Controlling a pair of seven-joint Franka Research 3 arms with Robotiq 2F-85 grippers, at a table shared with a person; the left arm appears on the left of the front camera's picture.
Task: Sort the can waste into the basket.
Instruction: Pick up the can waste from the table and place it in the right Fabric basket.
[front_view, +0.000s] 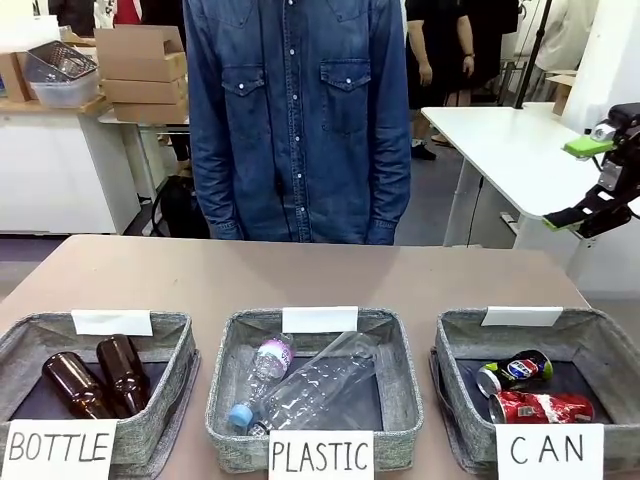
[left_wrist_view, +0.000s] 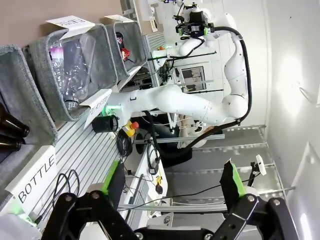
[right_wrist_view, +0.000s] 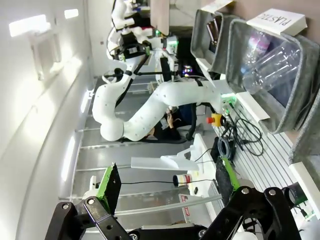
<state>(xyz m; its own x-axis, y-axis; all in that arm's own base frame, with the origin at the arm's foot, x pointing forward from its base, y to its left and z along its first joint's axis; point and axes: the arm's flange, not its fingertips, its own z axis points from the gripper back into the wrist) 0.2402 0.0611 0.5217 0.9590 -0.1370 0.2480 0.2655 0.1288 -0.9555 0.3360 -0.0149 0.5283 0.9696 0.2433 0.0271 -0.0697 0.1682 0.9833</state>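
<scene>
Progress: both cans lie inside the CAN basket (front_view: 455, 340) at the desk's near right corner, so the sorting looks finished to me; no can is left out on the desk top.
Red can (front_view: 542, 407): crumpled, glossy red metal with silver ends, on its side toward the basket's near wall.
Dark can (front_view: 516, 370): shiny dark metal with a round blue-red-white logo, tilted just behind the red one; whether they touch I can't tell.
Basket build: grey woven fabric, soft rectangular walls, dark bottom, white paper sign.
Neighbours: PLASTIC basket (front_view: 228, 400) at the near middle holds clear, creased bottles; BOTTLE basket (front_view: 170, 385) at the near left corner holds two smooth brown glass bottles.
Right gripper (front_view: 595, 180): up off the desk's far right edge, fingers spread, nothing between the green pads.
Left gripper (left_wrist_view: 172, 192): fingers wide apart, empty, off the desk's edge.
Person (front_view: 300, 120): stands at the far edge in a denim shirt.
Left to do: nothing that I can see.
</scene>
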